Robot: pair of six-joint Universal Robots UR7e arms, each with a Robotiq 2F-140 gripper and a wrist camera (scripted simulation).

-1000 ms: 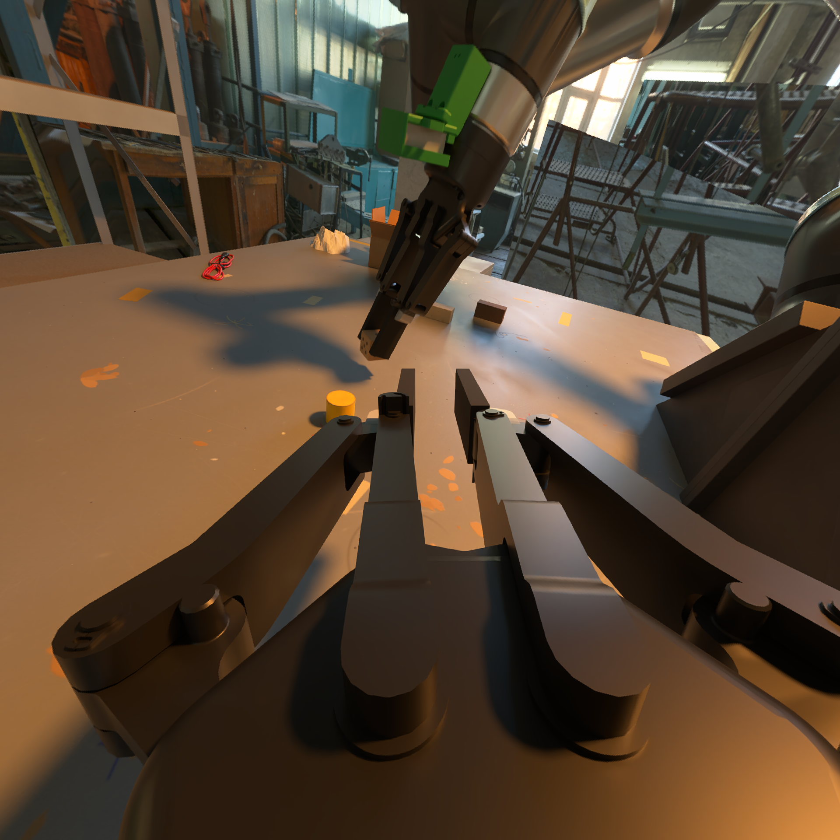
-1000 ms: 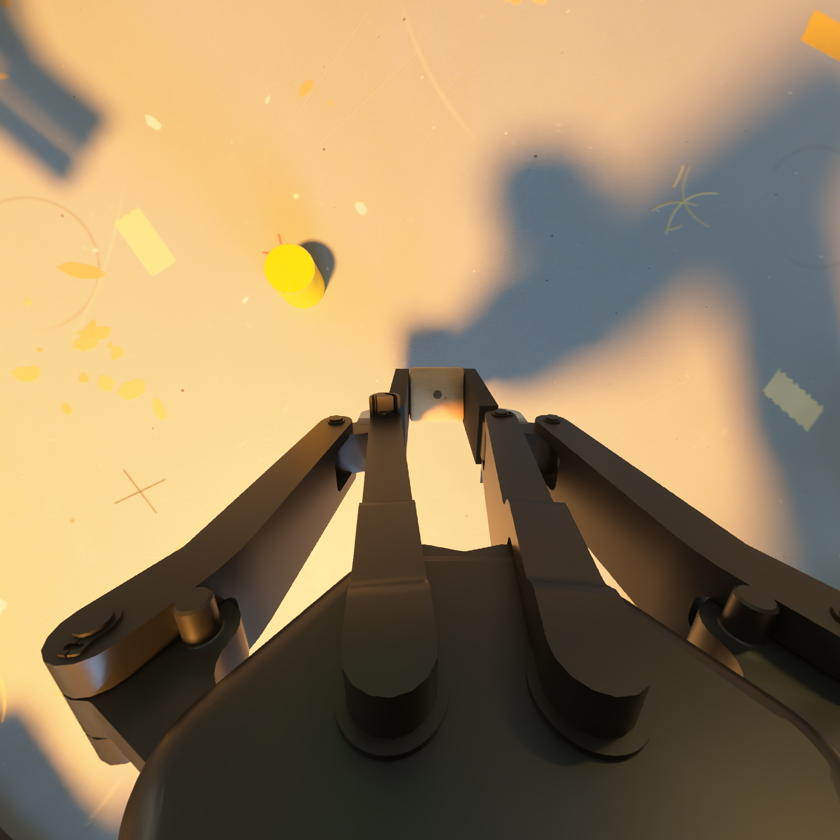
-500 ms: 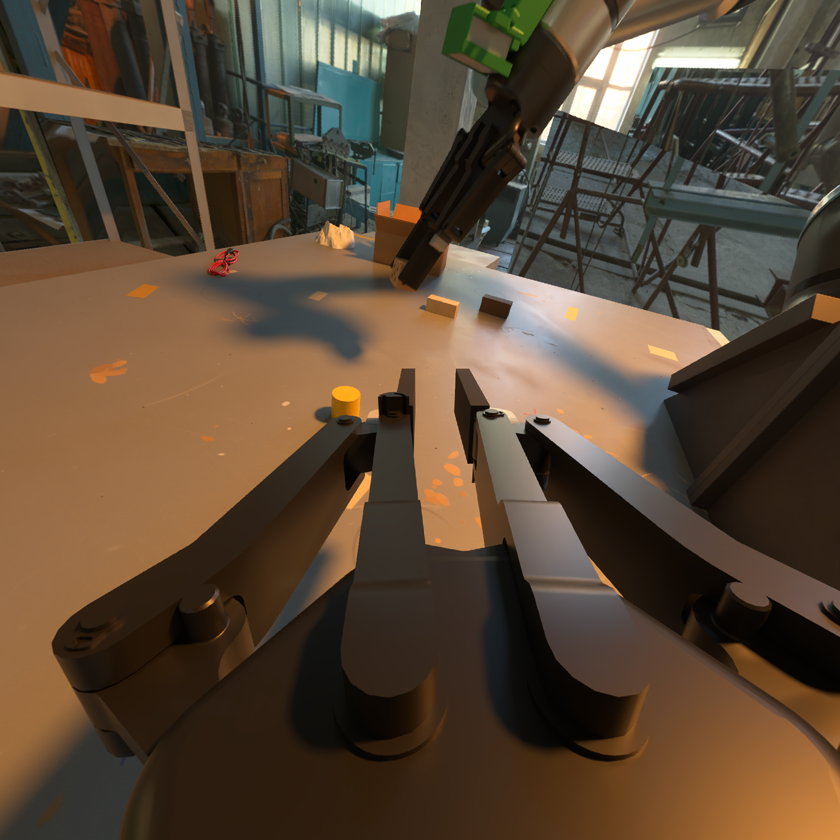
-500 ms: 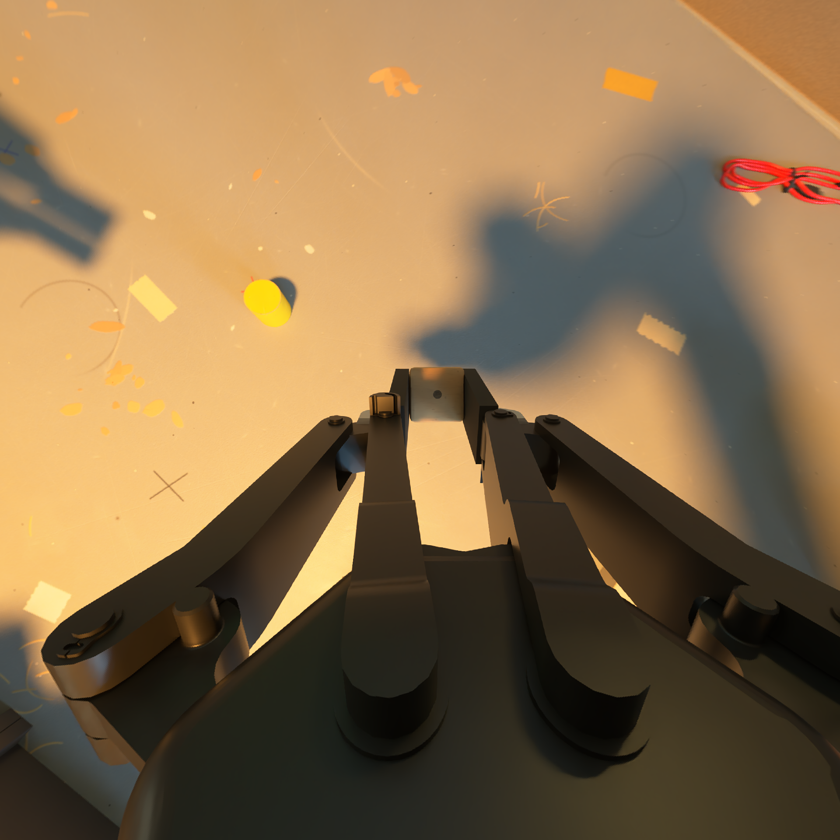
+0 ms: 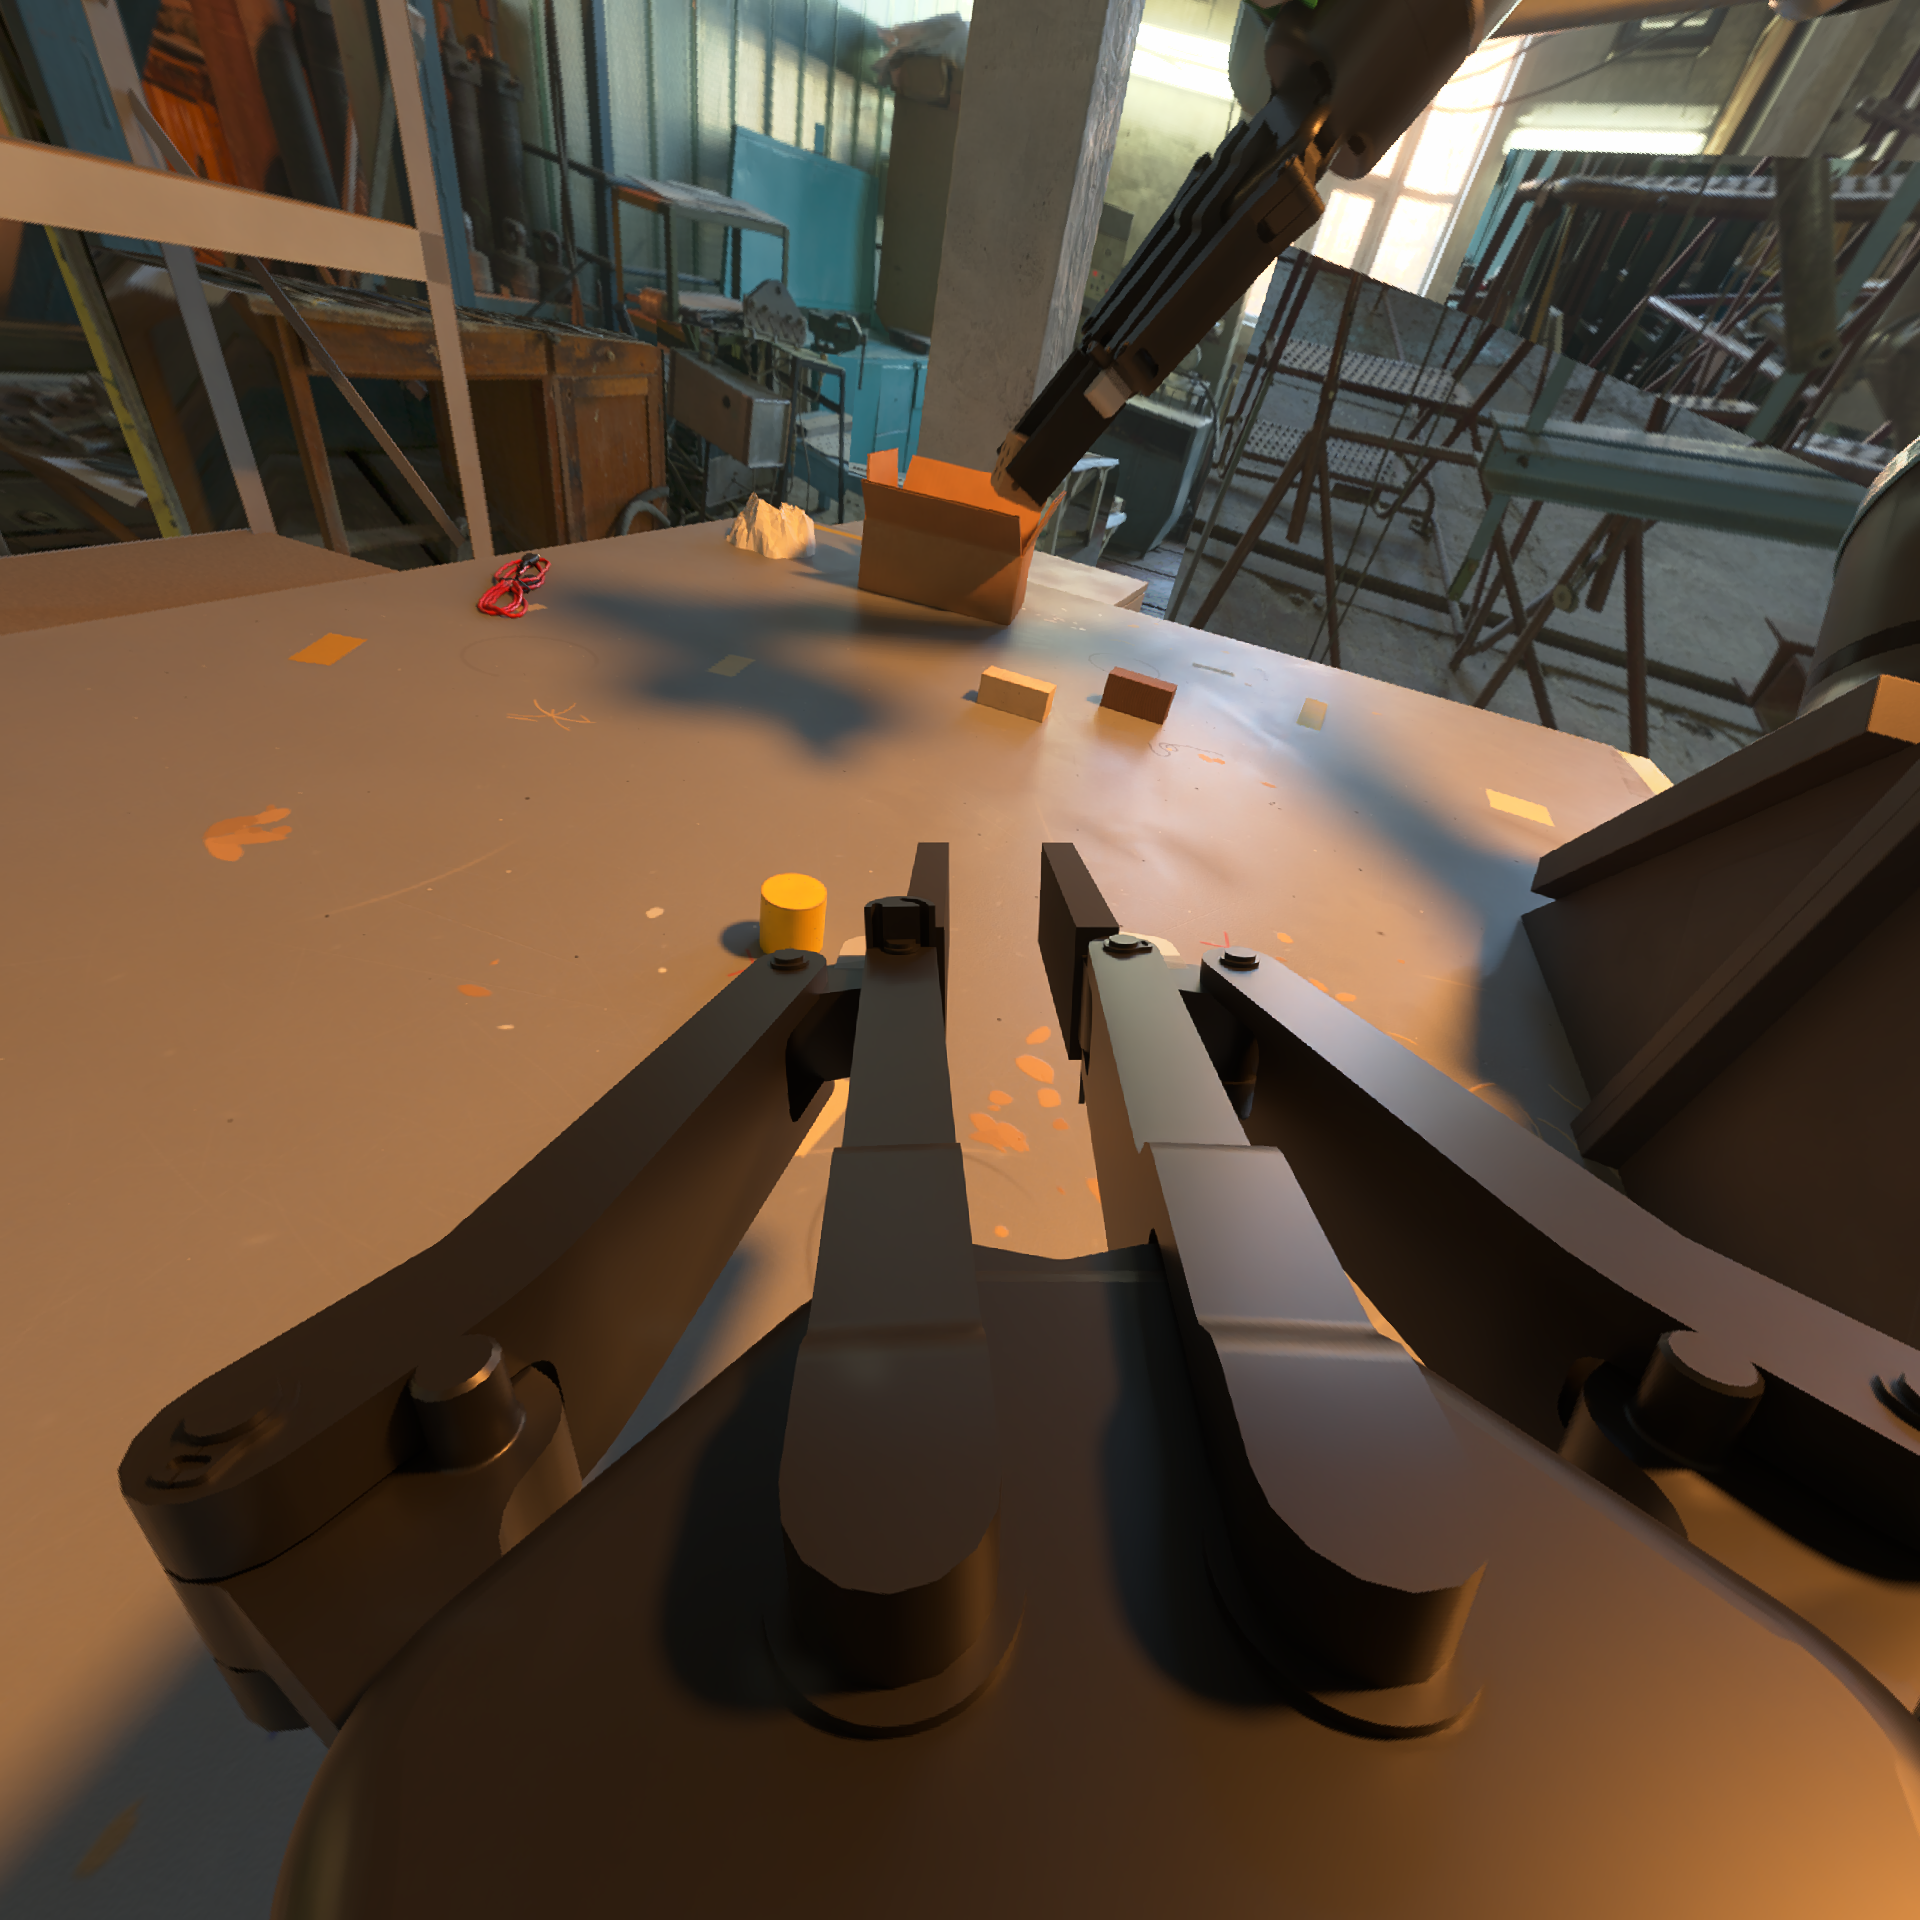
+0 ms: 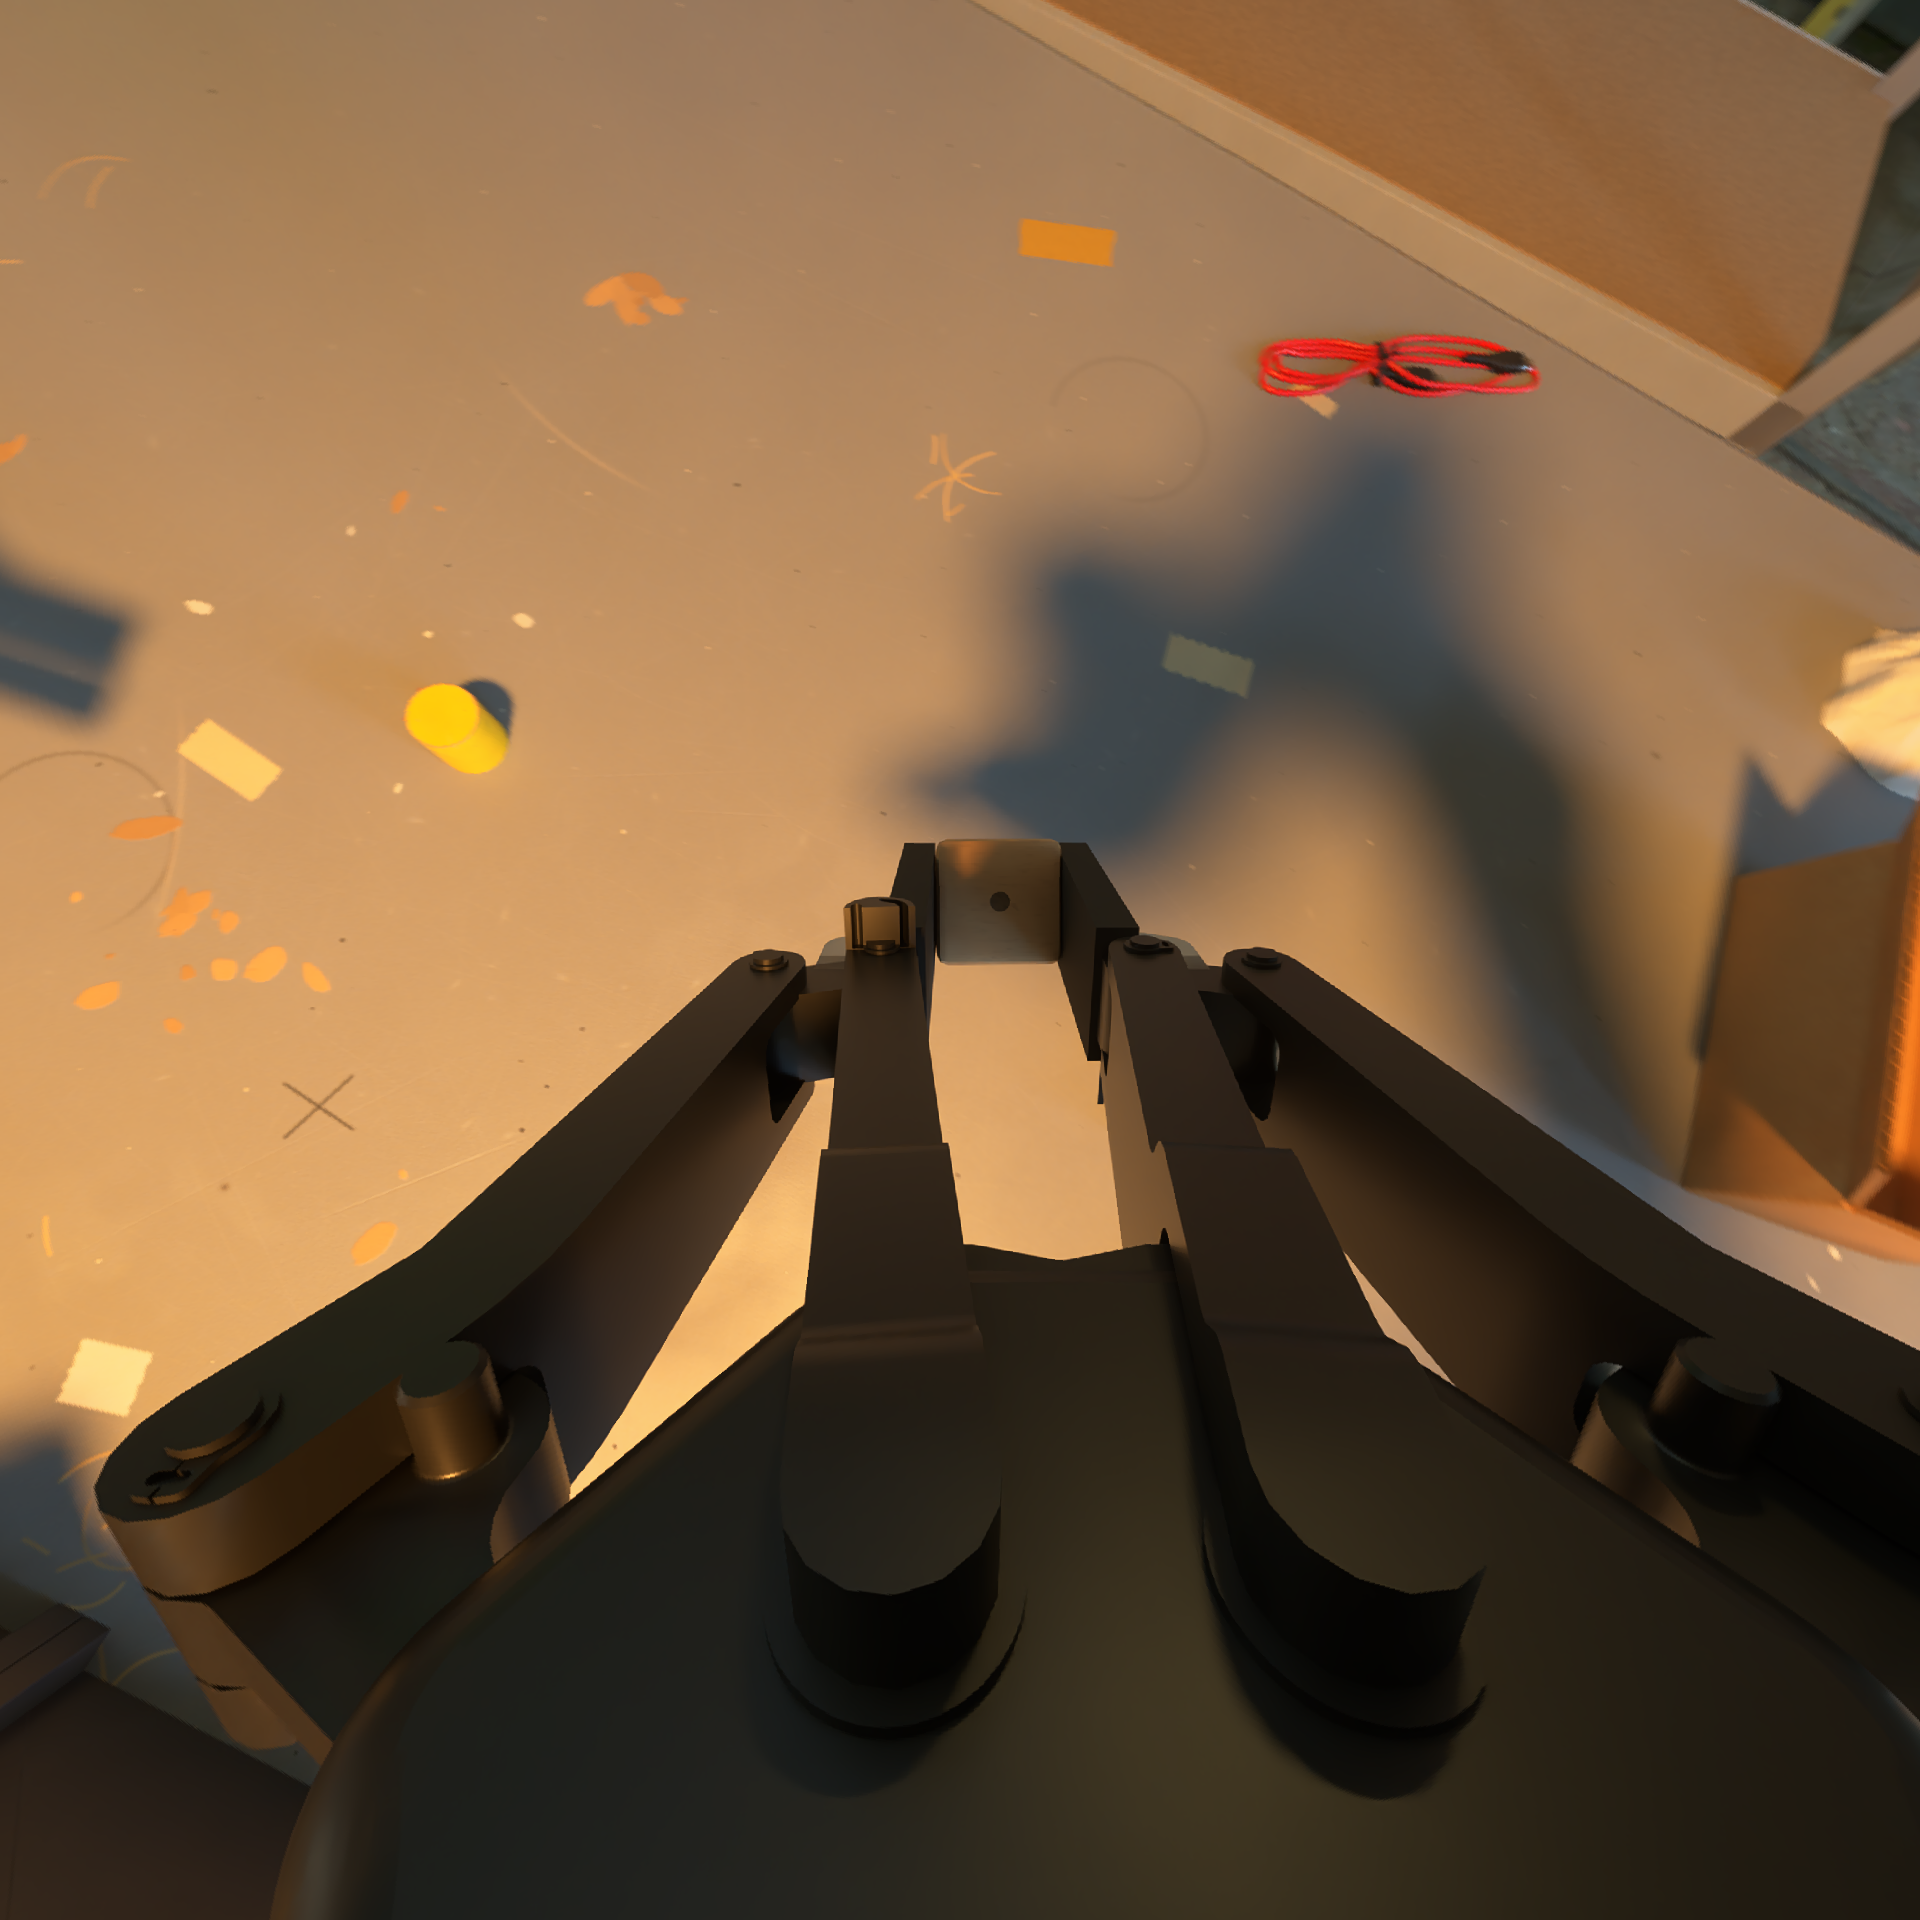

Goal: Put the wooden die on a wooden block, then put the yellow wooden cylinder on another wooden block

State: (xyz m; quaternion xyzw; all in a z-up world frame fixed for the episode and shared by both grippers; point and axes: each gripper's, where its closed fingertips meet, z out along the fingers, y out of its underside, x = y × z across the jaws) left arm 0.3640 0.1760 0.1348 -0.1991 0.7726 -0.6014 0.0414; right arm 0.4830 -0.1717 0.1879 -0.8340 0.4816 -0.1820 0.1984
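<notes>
Right gripper (image 6: 997, 902) clenched on wooden die (image 6: 997, 900), high above table (image 6: 727, 520). In left wrist view, 2 wooden blocks (image 5: 1016, 693) at 12 o'clock, nearer the right arm. Yellow cyl. (image 5: 793, 912) upright, just beside left gripper (image 5: 992, 883) at 10 o'clock; jaws slightly apart, empty.

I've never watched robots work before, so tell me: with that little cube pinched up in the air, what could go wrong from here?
1. The right pincer holds the wooden die only at its fingertips, high above the table; a slip would drop it.
2. The light wooden block and the dark wooden block are small and close together, so placing the die could nudge either one.
3. The cardboard box stands near the carrying arm and might be bumped.
</notes>
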